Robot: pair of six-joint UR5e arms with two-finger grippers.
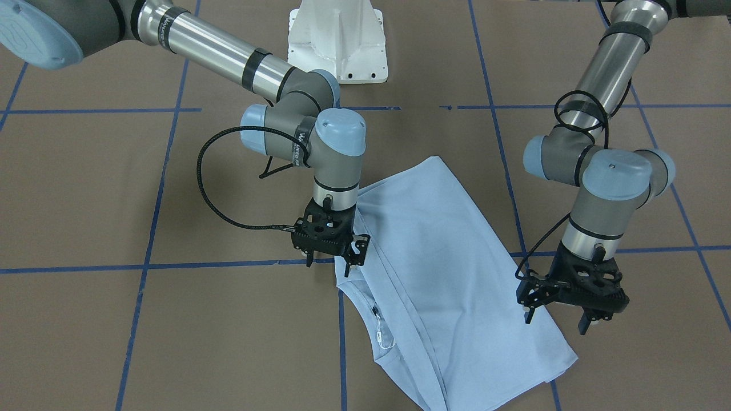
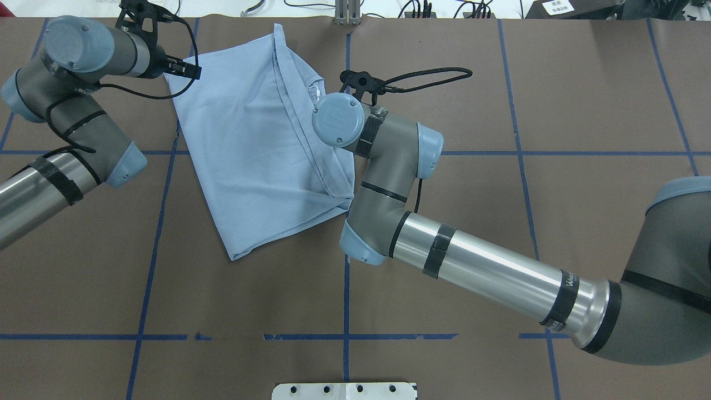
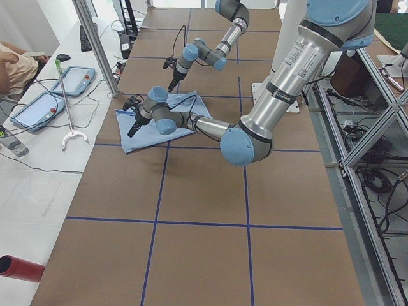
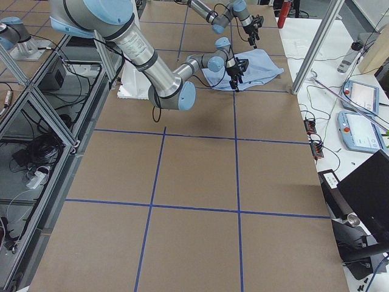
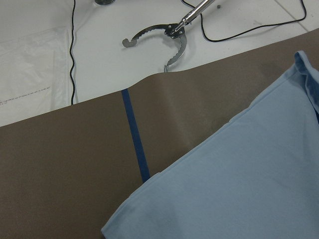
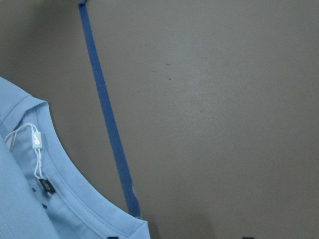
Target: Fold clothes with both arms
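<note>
The clothes are one light blue T-shirt (image 1: 445,268) (image 2: 255,150), lying folded lengthwise on the brown table. Its round collar and white tag (image 1: 380,337) (image 6: 36,139) show at one end. My right gripper (image 1: 329,264) hangs open at the shirt's edge beside the collar, one finger over the cloth and nothing held. In the overhead view it (image 2: 358,83) is mostly hidden under its wrist. My left gripper (image 1: 557,321) (image 2: 166,39) stands open just above the shirt's far corner near the hem, holding nothing. The left wrist view shows that corner (image 5: 239,189) lying flat.
Blue tape lines (image 1: 148,266) grid the table. The white pedestal base (image 1: 337,40) stands at the robot's side. Beyond the table's far edge is a white bench with a metal grabber tool (image 5: 164,37), tablets (image 3: 70,80) and a person's arm (image 3: 13,64).
</note>
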